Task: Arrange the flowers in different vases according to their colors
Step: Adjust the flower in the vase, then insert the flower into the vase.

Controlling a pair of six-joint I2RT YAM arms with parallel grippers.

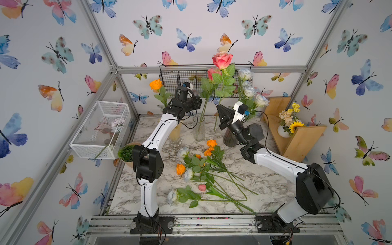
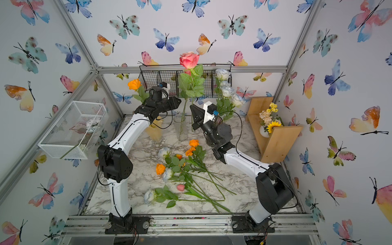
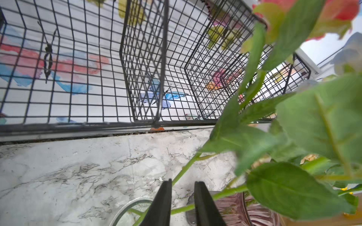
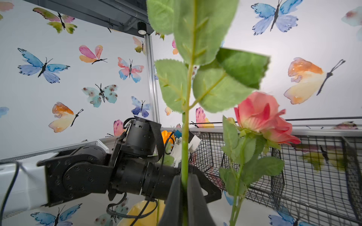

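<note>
My right gripper (image 1: 219, 106) (image 4: 184, 176) is shut on the stem of a pink rose (image 1: 222, 60) and holds it upright, just right of the clear vase (image 1: 199, 129). That vase holds another pink rose (image 4: 260, 115). My left gripper (image 1: 200, 101) (image 3: 183, 182) hovers beside that rose's stem above the vase rim (image 3: 125, 207). Its jaws stand a narrow gap apart and pinch nothing; a stem crosses behind them. The yellow vase (image 1: 175, 134) holds an orange rose (image 1: 156, 84). The purple vase (image 1: 230, 137) holds white roses (image 1: 250, 91). Several orange, white and pink flowers (image 1: 203, 169) lie loose on the table.
A black wire basket (image 1: 180, 82) hangs on the back wall close behind my left gripper. A white wire basket (image 1: 99, 129) is on the left wall. A wooden shelf (image 1: 297, 144) with a sunflower bouquet (image 1: 294, 126) stands right. A succulent (image 1: 126, 153) sits by my left arm.
</note>
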